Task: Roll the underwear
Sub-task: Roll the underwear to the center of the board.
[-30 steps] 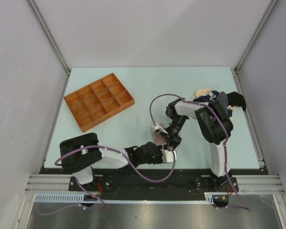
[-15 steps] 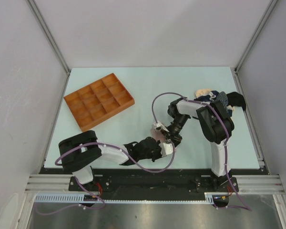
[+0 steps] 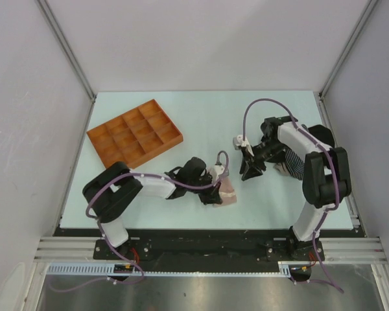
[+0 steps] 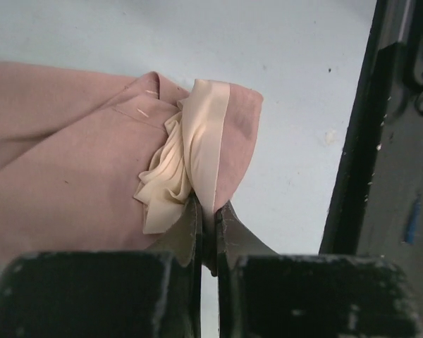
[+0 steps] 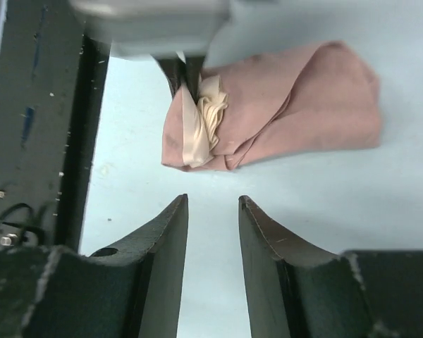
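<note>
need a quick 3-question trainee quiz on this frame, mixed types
1. True or false: the left gripper has its fingers shut on the pink underwear.
2. The right gripper is: A) open, holding nothing; B) shut on striped cloth; C) shut on the pink underwear.
3. Fill in: the orange tray lies nearer the ___ arm.
Key: 1 true; 2 A; 3 left.
</note>
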Motion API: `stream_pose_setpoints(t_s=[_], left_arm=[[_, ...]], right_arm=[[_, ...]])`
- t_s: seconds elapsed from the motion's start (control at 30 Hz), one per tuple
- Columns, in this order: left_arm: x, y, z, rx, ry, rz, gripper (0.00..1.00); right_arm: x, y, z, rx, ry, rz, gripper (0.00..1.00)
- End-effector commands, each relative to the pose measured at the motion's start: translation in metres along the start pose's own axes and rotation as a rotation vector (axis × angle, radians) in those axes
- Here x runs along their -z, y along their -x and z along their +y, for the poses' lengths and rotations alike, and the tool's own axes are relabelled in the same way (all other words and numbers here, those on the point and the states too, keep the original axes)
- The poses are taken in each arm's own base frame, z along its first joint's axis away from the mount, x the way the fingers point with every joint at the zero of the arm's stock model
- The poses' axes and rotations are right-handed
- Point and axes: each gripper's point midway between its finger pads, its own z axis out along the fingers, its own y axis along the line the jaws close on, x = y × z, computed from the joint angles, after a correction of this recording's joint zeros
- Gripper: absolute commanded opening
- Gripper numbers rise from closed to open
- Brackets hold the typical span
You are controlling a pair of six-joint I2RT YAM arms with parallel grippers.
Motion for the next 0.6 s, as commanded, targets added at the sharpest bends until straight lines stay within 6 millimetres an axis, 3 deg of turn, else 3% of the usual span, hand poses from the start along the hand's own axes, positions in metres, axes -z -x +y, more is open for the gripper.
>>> stream_pose_setpoints(t_s=[0.0,0.03,0.1,0.13,0.2,0.23,0.43,0.57], left_arm=[[-0.001,-0.012,-0.006,0.271,-0.142,0.119,0.00],[-0.003,-0.004,-0.005,0.299,-0.155,0.115,0.00],[-0.005,-0.010,0.002,0.372,-0.179,0.138,0.00],[-0.006,-0.011,0.005,0.409,-0.178,0.142,0.00],[-0.009,-0.018,0.012,0.459,-0.182,0.156,0.01],[-0.009,-0.020,0.014,0.487,-0.178,0.159,0.00],[-0.009,-0.024,0.030,0.597,-0.137,0.123,0.01],[-0.008,-0.019,0.034,0.621,-0.130,0.079,0.00]], right_arm=[[0.003,0.022,0.027,0.280,-0.003,-0.071,0.40],[0.000,0.023,0.033,0.333,0.006,-0.073,0.42],[-0.003,0.024,0.041,0.475,-0.003,-0.069,0.46],[-0.011,0.016,0.050,0.489,0.012,-0.063,0.49],[-0.018,0.016,0.049,0.599,-0.013,-0.012,0.50],[-0.026,0.005,0.055,0.577,-0.003,0.010,0.50],[-0.053,-0.005,0.037,0.794,-0.110,0.166,0.52],[-0.067,-0.020,0.031,0.811,-0.137,0.230,0.52]])
